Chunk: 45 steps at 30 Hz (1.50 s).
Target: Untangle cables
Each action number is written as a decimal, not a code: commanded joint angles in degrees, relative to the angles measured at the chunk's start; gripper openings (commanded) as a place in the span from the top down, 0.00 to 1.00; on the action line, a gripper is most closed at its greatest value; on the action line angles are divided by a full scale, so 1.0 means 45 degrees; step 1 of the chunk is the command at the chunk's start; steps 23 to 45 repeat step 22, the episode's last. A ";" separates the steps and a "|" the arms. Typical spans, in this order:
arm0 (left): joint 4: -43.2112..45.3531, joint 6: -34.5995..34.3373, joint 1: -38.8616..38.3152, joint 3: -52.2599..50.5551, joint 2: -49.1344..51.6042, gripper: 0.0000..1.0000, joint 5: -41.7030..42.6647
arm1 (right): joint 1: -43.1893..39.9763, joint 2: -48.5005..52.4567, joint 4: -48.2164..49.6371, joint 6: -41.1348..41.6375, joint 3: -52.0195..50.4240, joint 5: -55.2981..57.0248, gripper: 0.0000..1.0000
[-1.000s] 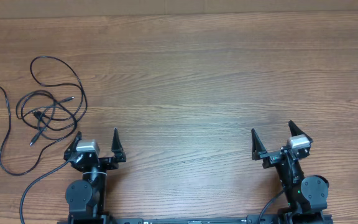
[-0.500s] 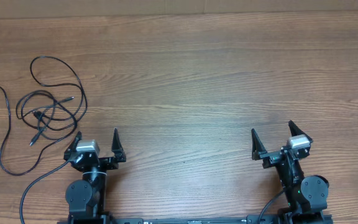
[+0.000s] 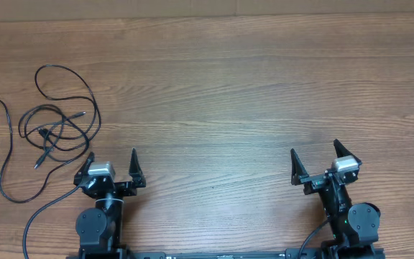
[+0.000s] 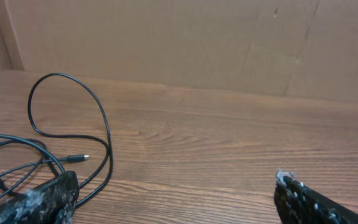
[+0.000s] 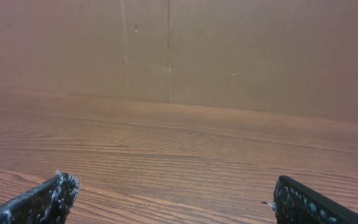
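Thin black cables lie in tangled loose loops at the left of the wooden table, with small plug tips near the middle of the tangle; one long strand trails off to the left. They also show in the left wrist view. My left gripper is open and empty, just right of and nearer than the tangle. It also shows in the left wrist view. My right gripper is open and empty at the near right, far from the cables. It also shows in the right wrist view.
A black wire runs from my left gripper back to the near edge. A brown cardboard wall stands along the table's far edge. Bare wood table spreads across the middle and right.
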 commanded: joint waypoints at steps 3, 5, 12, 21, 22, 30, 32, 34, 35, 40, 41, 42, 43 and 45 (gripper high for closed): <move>0.0015 0.0340 0.0073 -0.0049 -0.0092 0.00 0.0015 | -0.0092 -0.0102 0.0053 -0.0019 -0.0136 0.0029 0.00; 0.0015 0.0340 0.0073 -0.0049 -0.0092 0.00 0.0015 | -0.0092 -0.0102 0.0053 -0.0019 -0.0136 0.0029 0.00; 0.0015 0.0340 0.0073 -0.0049 -0.0092 0.01 0.0015 | -0.0092 -0.0102 0.0053 -0.0019 -0.0136 0.0029 0.00; 0.0010 0.0335 0.0073 -0.0049 -0.0092 0.00 0.0015 | -0.0092 -0.0102 0.0053 -0.0019 -0.0136 0.0029 0.00; 0.0015 0.0340 0.0073 -0.0049 -0.0092 0.01 0.0015 | -0.0092 -0.0102 0.0053 -0.0019 -0.0136 0.0029 0.00; 0.0015 0.0340 0.0073 -0.0049 -0.0092 0.01 0.0015 | -0.0092 -0.0102 0.0053 -0.0019 -0.0136 0.0029 0.00; 0.0015 0.0340 0.0073 -0.0049 -0.0092 0.01 0.0015 | -0.0092 -0.0102 0.0053 -0.0019 -0.0136 0.0029 0.00; 0.0015 0.0340 0.0073 -0.0049 -0.0092 0.01 0.0015 | -0.0092 -0.0102 0.0053 -0.0019 -0.0136 0.0029 0.00; 0.0015 0.0340 0.0073 -0.0049 -0.0092 0.01 0.0015 | -0.0092 -0.0102 0.0053 -0.0019 -0.0136 0.0029 0.00; 0.0015 0.0340 0.0073 -0.0049 -0.0092 0.01 0.0015 | -0.0092 -0.0102 0.0053 -0.0019 -0.0136 0.0029 0.00; 0.0015 0.0340 0.0073 -0.0049 -0.0092 0.01 0.0015 | -0.0092 -0.0102 0.0053 -0.0019 -0.0136 0.0029 0.00; 0.0015 0.0340 0.0073 -0.0049 -0.0092 0.01 0.0015 | -0.0092 -0.0102 0.0053 -0.0019 -0.0136 0.0029 0.00; 0.0015 0.0340 0.0073 -0.0049 -0.0092 0.01 0.0015 | -0.0092 -0.0102 0.0053 -0.0019 -0.0136 0.0029 0.00; 0.0015 0.0340 0.0073 -0.0049 -0.0092 0.01 0.0015 | -0.0092 -0.0102 0.0053 -0.0019 -0.0136 0.0029 0.00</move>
